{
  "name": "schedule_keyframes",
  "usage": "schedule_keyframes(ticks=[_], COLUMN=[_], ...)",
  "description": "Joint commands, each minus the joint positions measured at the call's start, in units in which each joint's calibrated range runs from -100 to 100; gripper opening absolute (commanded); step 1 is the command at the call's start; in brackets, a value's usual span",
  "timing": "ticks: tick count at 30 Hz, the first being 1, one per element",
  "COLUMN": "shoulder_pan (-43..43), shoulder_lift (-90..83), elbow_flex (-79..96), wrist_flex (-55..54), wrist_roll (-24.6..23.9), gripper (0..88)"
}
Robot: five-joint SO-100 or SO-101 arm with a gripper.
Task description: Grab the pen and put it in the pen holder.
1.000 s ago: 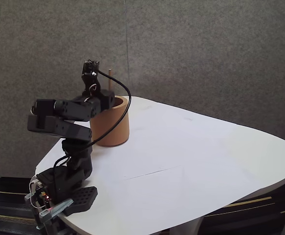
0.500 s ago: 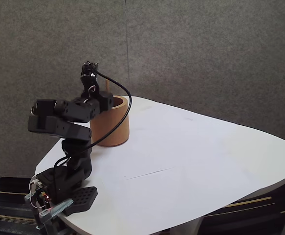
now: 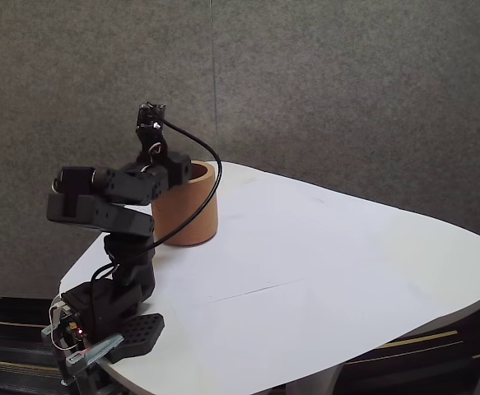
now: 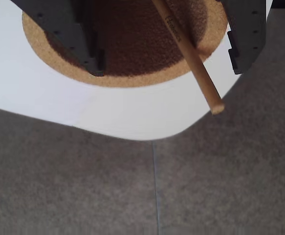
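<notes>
1. Looking at the fixed view first, I see the arm folded up at the left of the frame, its base clamped on the near-left corner of the white table (image 3: 322, 255). The gripper (image 3: 176, 167) sits directly over the pen holder (image 3: 187, 207), which stands toward the upper left of the frame near the table's far edge. I read that posture as deliberate: the wrist is parked above the cup mouth so that whatever leaves the fingers falls inside. A black cable (image 3: 209, 177) loops from the wrist camera down across the cup's front. I cannot make out the pen from this angle.

2. In the wrist view, I am looking straight down into the pen holder (image 4: 118, 81), whose cork-coloured rim arcs across the top of the frame. The pen (image 4: 191, 54) slants from the top centre toward the lower right, its lower part inside the cup and its free end sticking out past the rim near the table's edge. The gripper (image 4: 166, 54) has its jaws spread wide, one finger at upper left and one at upper right, neither touching the pen. My judgement: the pen leans on the rim because it is longer than the cup is deep, and it is already delivered.
</notes>
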Motion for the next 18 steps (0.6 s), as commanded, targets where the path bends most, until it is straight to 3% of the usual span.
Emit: schedule_keyframes(ticks=[1,9,14,16,18], shoulder_pan=[0.0,0.6,6.7,11.0,16.9], shoulder_lift=[-0.8,-0.1,-0.1,-0.2,-0.6], elbow_flex=[-11.1,-35.2,-43.5,-45.3,-46.8], wrist_flex=[-0.3,0.9,11.9,18.1,24.1], wrist_roll=[0.2,0.0,-0.5,-5.0,-12.6], gripper=[36.8,36.7,36.6,36.6,36.6])
